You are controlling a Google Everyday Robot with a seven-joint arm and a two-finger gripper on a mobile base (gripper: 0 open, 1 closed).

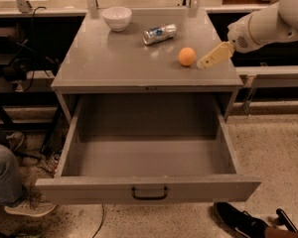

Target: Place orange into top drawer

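The orange (pixel 187 56) sits on the grey cabinet top (pixel 109 63), right of centre. My gripper (pixel 205 62) reaches in from the right on a white arm (pixel 268 24); its tan tip is just right of the orange, very close to it, low over the cabinet top. The top drawer (pixel 149 188) is pulled fully open below, with nothing inside it, and its dark bar handle (pixel 149 193) faces the camera.
A white bowl (pixel 116 18) and a silver-and-blue can (pixel 159 33) lying on its side are at the back of the cabinet top. A person's leg and shoe (pixel 25 205) are at the lower left; a dark shoe (pixel 238 223) is at the lower right.
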